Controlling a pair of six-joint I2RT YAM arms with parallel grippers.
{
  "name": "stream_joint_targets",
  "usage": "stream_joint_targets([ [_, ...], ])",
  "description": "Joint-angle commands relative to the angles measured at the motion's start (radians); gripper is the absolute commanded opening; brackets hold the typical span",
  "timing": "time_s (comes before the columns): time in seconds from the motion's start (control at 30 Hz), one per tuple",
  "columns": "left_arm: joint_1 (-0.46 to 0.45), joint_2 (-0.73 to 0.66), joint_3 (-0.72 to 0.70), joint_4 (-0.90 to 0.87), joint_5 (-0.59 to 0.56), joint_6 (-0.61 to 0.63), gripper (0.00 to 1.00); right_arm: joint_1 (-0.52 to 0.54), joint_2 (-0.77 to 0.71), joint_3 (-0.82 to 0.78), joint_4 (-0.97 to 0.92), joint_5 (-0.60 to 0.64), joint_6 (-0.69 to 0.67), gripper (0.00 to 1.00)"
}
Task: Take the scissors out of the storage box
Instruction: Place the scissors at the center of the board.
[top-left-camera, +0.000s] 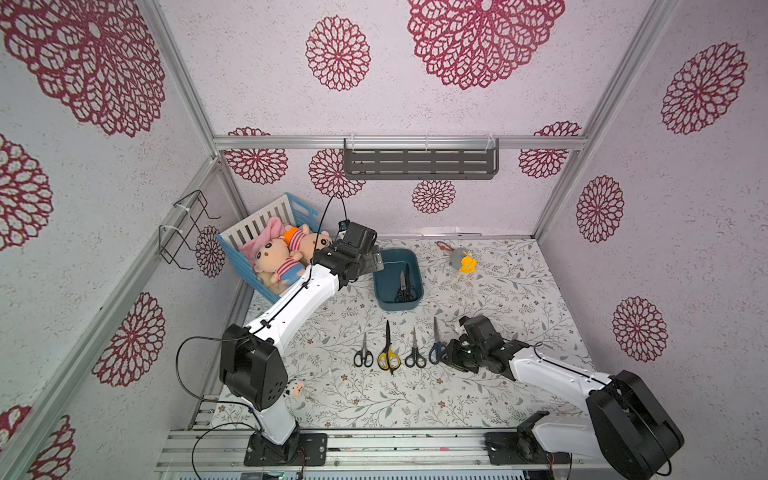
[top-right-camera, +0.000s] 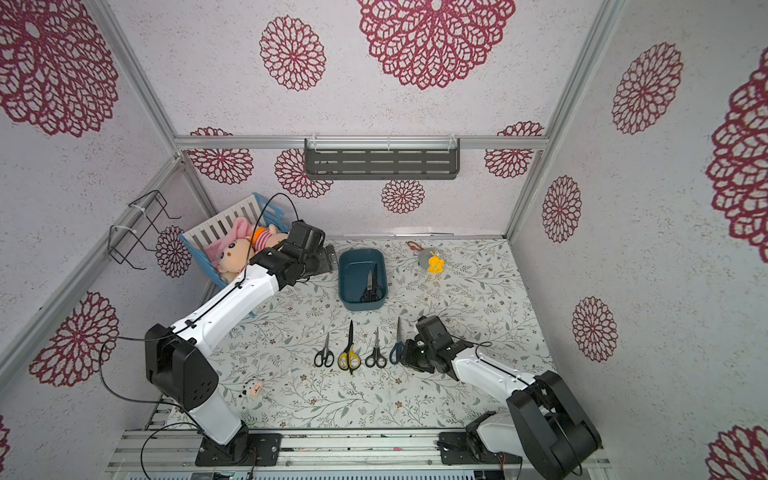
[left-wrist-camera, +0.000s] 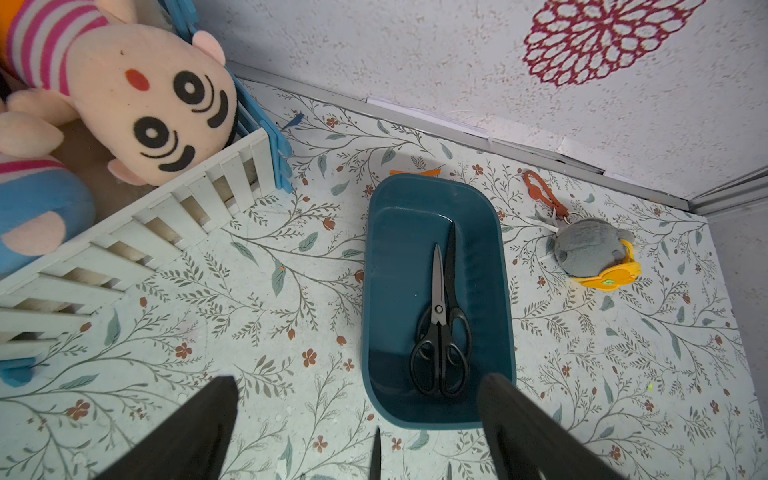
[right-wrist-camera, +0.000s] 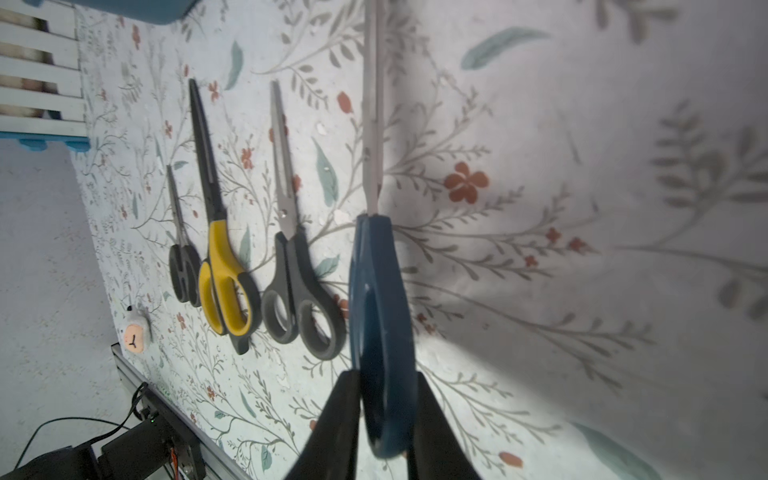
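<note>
The dark teal storage box (top-left-camera: 397, 307) (left-wrist-camera: 432, 183) stands at the back middle of the table. Two black-handled scissors (top-left-camera: 404, 284) (left-wrist-camera: 440, 332) lie stacked inside it, blades toward the back wall. My left gripper (top-left-camera: 376, 262) (left-wrist-camera: 357, 399) hovers open beside the box's left rim, holding nothing. In front of the box three scissors lie in a row: black (top-left-camera: 363, 353), yellow-and-black (top-left-camera: 388, 355) and black (top-left-camera: 414, 353). The blue-handled scissors (top-left-camera: 435, 345) (right-wrist-camera: 382, 332) stand on edge at the row's right end. My right gripper (top-left-camera: 446, 353) (right-wrist-camera: 384, 376) is opening around their handle, low at the table.
A white-and-blue slatted crate (top-left-camera: 249, 226) full of plush dolls sits at the back left, close behind my left arm. A grey and yellow plush keychain (top-left-camera: 463, 259) lies right of the box. A small round toy (top-left-camera: 296, 388) rests near the front left edge.
</note>
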Motion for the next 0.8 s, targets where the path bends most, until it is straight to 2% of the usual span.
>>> stream_joint_targets([
  [0.0, -0.004, 0.005, 0.035, 0.016, 0.014, 0.004, 0.97, 0.005, -0.005, -0.009, -0.038, 0.040, 0.000, 0.28],
  [0.17, -0.004, 0.005, 0.036, 0.021, 0.021, 0.005, 0.97, 0.001, 0.006, 0.005, -0.066, 0.052, -0.028, 0.30],
  [0.3, -0.022, 0.041, 0.069, 0.018, 0.065, 0.072, 0.97, -0.002, 0.017, 0.042, -0.100, 0.063, -0.057, 0.35],
  [0.43, -0.049, 0.139, 0.156, -0.048, 0.090, 0.121, 1.00, -0.004, 0.046, 0.103, -0.152, 0.071, -0.099, 0.46],
  [0.57, -0.070, 0.281, 0.255, -0.104, 0.161, 0.159, 0.96, -0.009, 0.041, 0.175, -0.200, 0.100, -0.127, 0.48],
  [0.67, -0.080, 0.370, 0.309, -0.144, 0.144, 0.163, 0.94, -0.028, 0.035, 0.256, -0.242, 0.137, -0.159, 0.49],
  [0.77, -0.078, 0.417, 0.305, -0.117, 0.142, 0.145, 0.93, -0.043, 0.047, 0.332, -0.255, 0.165, -0.183, 0.49],
])
